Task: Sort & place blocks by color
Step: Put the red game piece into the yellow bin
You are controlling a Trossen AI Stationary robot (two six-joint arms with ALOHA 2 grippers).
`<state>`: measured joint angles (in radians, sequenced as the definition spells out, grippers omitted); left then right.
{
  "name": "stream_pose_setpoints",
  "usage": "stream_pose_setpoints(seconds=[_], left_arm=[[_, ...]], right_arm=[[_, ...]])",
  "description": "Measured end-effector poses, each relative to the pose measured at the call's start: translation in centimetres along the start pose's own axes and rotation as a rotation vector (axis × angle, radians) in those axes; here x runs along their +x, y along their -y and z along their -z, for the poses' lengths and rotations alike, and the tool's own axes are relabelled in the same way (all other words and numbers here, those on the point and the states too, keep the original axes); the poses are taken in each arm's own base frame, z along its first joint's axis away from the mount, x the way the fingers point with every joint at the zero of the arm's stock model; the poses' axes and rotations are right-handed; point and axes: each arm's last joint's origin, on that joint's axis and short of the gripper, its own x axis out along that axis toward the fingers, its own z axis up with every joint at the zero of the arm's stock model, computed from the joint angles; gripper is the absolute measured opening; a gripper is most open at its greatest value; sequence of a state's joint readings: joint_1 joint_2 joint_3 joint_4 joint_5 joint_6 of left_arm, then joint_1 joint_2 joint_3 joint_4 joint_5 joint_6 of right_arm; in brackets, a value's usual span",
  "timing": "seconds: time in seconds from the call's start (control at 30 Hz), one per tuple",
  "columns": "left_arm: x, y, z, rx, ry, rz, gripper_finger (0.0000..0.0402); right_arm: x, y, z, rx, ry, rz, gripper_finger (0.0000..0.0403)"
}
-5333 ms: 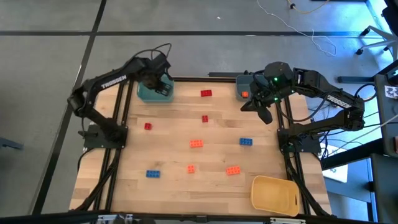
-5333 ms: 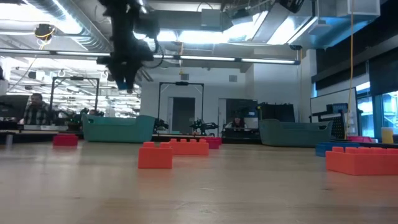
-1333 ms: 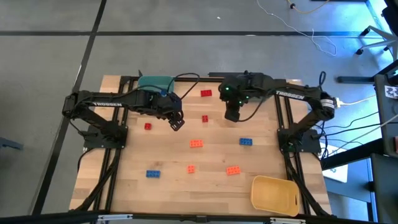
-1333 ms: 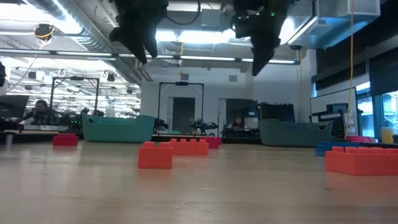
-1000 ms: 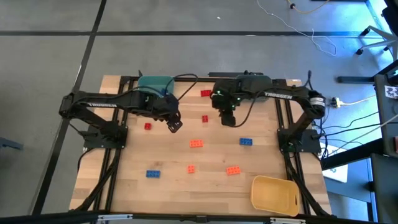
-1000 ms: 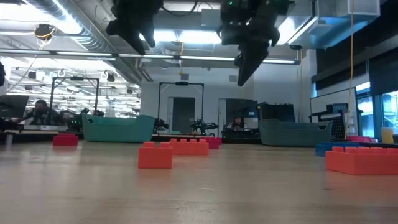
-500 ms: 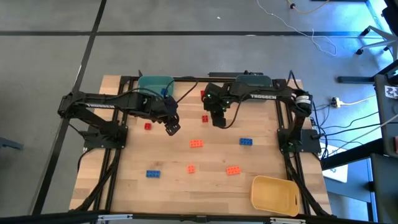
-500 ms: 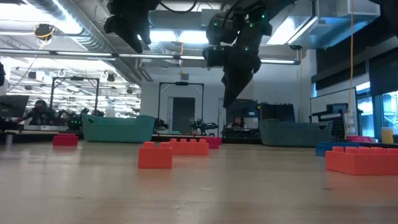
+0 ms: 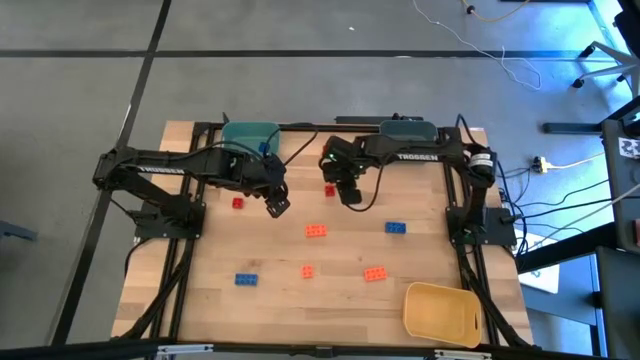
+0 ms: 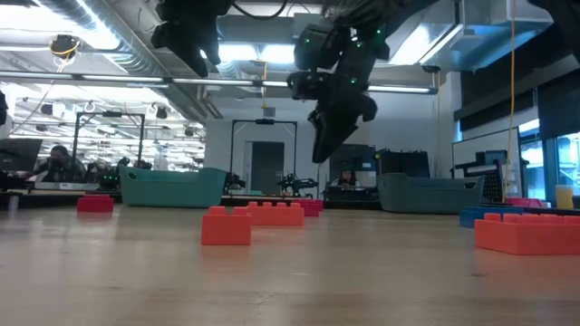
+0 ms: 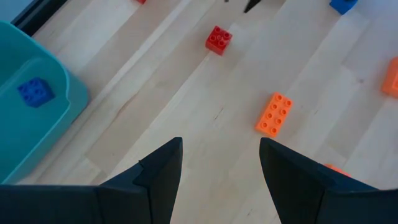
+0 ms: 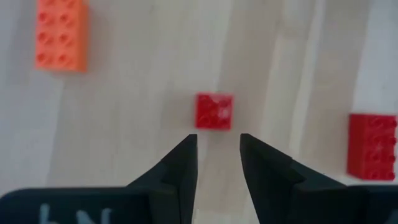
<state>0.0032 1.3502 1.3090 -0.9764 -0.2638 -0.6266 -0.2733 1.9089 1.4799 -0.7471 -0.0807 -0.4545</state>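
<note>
From above, my left gripper [image 9: 279,206] hangs over the wooden table [image 9: 210,300] with its jaws spread and holding nothing, and my right gripper [image 9: 350,195] sits just beside a small red block [image 9: 329,190]. I count eight loose blocks here: three red, three orange, two blue. There are also a teal bin [image 9: 248,132], a grey-blue bin [image 9: 405,127] and a yellow bin [image 9: 440,312].

The low view adds a lit workshop with ceiling ducts behind the table, and a seated person [image 10: 54,161].

My left wrist view shows a blue block [image 11: 34,91] lying inside the teal bin.

My right wrist view shows my jaws parted, empty, with the square red block [image 12: 214,112] straight ahead between them.
</note>
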Motion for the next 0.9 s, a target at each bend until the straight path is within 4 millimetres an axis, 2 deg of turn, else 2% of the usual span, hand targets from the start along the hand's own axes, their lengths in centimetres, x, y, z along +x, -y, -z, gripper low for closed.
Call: stream_pose_setpoints(seconds=[0.23, 0.47, 0.8, 0.9], left_arm=[[0.0, 0.0, 0.0, 0.001, -0.002, -0.001, 0.0208], [0.0, 0.0, 0.0, 0.002, -0.002, -0.006, 0.0208], [0.0, 0.0, 0.0, 0.002, 0.001, -0.008, 0.0208], [0.0, 0.0, 0.0, 0.001, 0.002, -0.008, 0.0208]], right_arm=[[1.4, 0.2, -0.3, -0.051, 0.009, 0.010, 0.0123], [1.6, 0.7, -0.6, -0.062, -0.034, 0.213, 0.0123], [1.6, 0.8, -0.8, 0.028, -0.007, 0.223, 0.0123], [1.7, 0.6, -0.8, 0.024, 0.014, 0.167, 0.0123]])
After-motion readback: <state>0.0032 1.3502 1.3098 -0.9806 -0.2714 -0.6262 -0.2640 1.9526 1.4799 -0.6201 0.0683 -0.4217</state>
